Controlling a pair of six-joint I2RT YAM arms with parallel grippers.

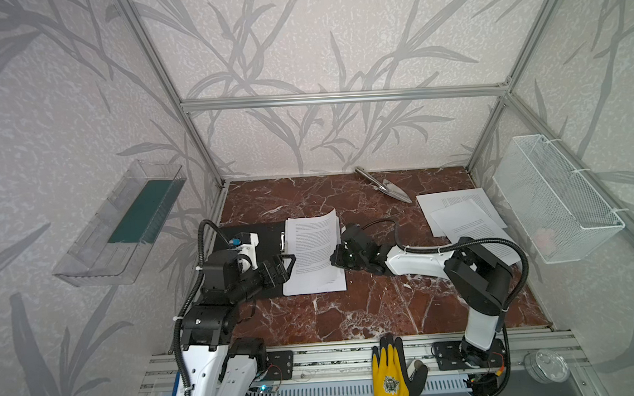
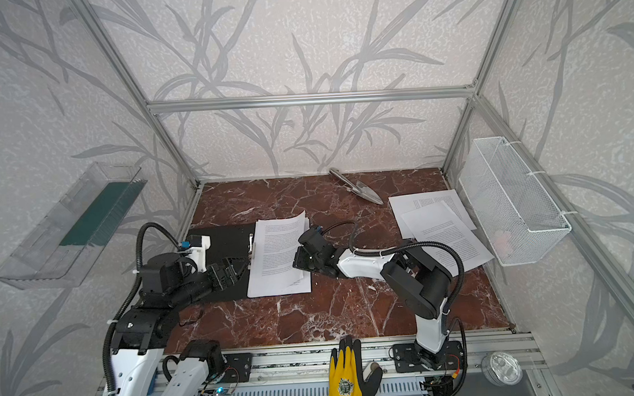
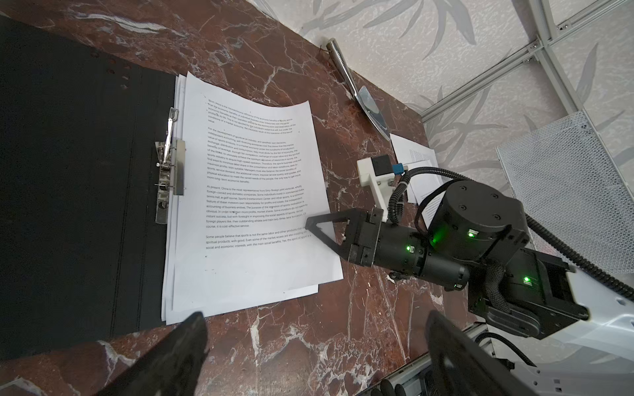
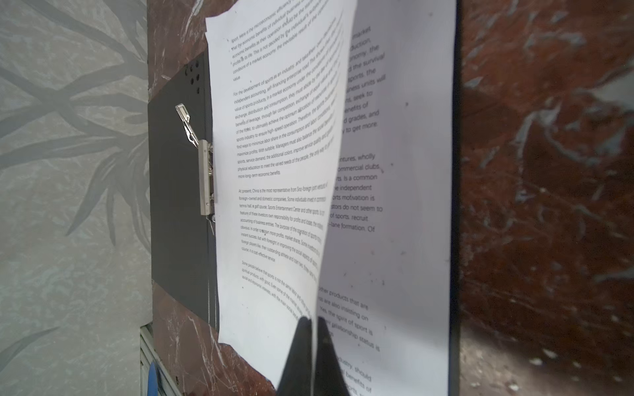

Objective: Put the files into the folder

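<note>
The right hand [image 4: 314,324] is pressed together on the edge of the top sheet [image 4: 274,164], pinching it at the side towards the counter's right edge. That edge stands lifted, and the sheet curls up above the rest of the files [image 4: 394,240]. Behind it the right arm lies low and almost level across the counter [image 1: 351,309]. Its forearm reaches leftward from an elbow raised above its base at the near edge, right of the middle. The left hand [image 1: 288,264] has its fingers spread wide and points rightward over the folder [image 1: 261,235], just beside the metal clip [image 3: 169,164]; it does not touch the folder. Its arm comes up from the near left corner and bends forward over the counter's left edge. The folder lies open and flat by the left edge, one black leaf bare and the files stacked on the other. The stack's long axis runs from the near edge towards the far edge, with the head of the printed text towards the far edge and its left margin at the clip. More loose sheets [image 1: 461,217] lie well apart in the far right corner, overlapping and skewed to the counter's edges.
</note>
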